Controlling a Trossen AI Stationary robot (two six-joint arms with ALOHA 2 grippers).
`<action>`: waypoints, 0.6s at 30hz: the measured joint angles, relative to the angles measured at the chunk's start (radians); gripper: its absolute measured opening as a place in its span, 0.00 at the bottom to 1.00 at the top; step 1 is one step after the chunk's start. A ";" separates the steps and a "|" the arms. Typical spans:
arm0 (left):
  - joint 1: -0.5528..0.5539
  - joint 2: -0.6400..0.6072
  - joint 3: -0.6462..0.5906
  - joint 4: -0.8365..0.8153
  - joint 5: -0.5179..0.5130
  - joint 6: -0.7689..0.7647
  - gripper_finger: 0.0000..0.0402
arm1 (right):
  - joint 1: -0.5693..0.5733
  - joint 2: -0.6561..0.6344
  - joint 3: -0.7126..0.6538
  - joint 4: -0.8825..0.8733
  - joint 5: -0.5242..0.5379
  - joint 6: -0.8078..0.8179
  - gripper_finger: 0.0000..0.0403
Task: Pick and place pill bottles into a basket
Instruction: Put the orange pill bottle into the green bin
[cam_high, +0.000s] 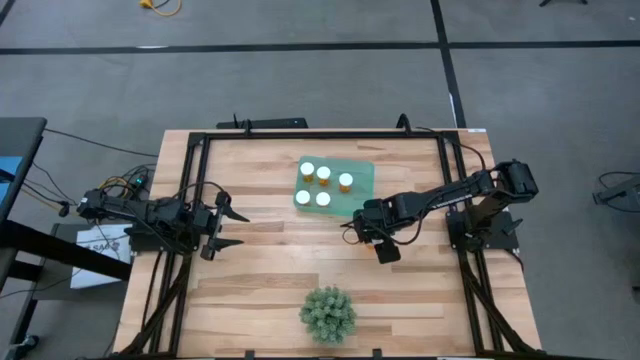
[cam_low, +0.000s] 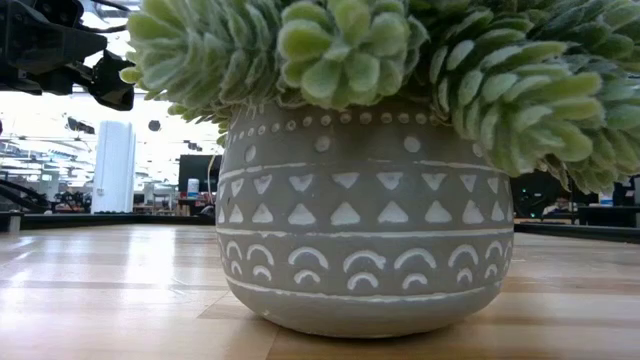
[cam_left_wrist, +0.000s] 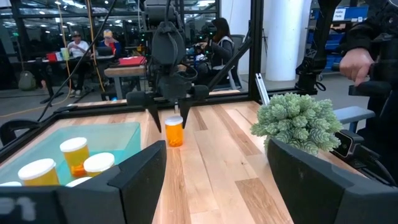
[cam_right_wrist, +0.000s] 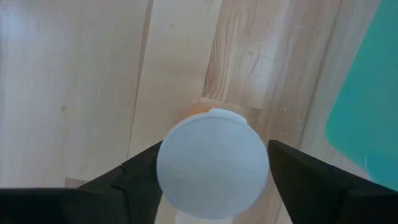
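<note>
Pale wood-plank table (cam_high: 260, 260) on grey floor, people seated in the room behind, teal basket (cam_high: 362, 178) holding five bottles, right gripper (cam_right_wrist: 214, 186) spread around a pill bottle (cam_left_wrist: 174, 130), left gripper (cam_high: 232, 227) spread, idle.

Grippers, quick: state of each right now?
Left gripper: open, empty, waiting at the table's left side.
Right gripper: fingers around a pill bottle beside the basket; grip cannot be told.

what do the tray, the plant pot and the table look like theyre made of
The tray looks like translucent teal plastic: the table shows faintly through its wall. The plant pot seems matte grey ceramic or concrete, with raised white dots and triangles. The table looks like pale wood planks, with grain and seams visible and a light sheen.
</note>
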 joint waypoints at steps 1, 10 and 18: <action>0.000 0.000 0.000 0.000 0.000 0.000 0.67 | 0.000 0.000 0.000 0.000 0.000 0.000 0.64; 0.000 0.000 0.000 0.000 0.000 0.005 0.67 | 0.005 -0.042 0.012 -0.004 -0.001 -0.006 0.47; 0.000 0.000 0.000 0.000 -0.001 0.006 0.67 | -0.011 -0.201 0.090 -0.019 0.037 -0.031 0.56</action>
